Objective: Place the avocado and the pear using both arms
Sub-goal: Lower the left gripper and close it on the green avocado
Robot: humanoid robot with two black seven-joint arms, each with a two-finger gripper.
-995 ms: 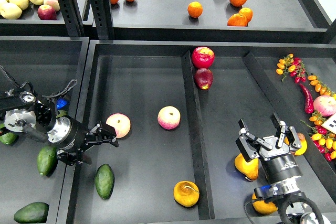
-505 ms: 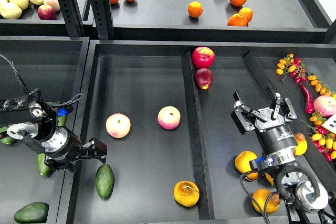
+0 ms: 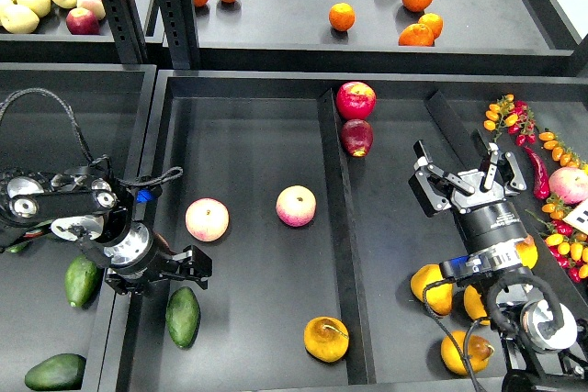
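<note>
Left gripper: fingers apart, empty, hovered just above and beside avocado lying in centre bin. Right gripper: fingers spread, empty, raised well clear of pear, which lay below it beside arm. Second pear sat across divider. Judged step: placement apparently done, both fruits released. Next move: retract both arms without nudging fruit.

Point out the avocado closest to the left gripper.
The avocado inside the center tray, just below the left gripper. The other two avocados lie outside that tray, farther left.
</note>
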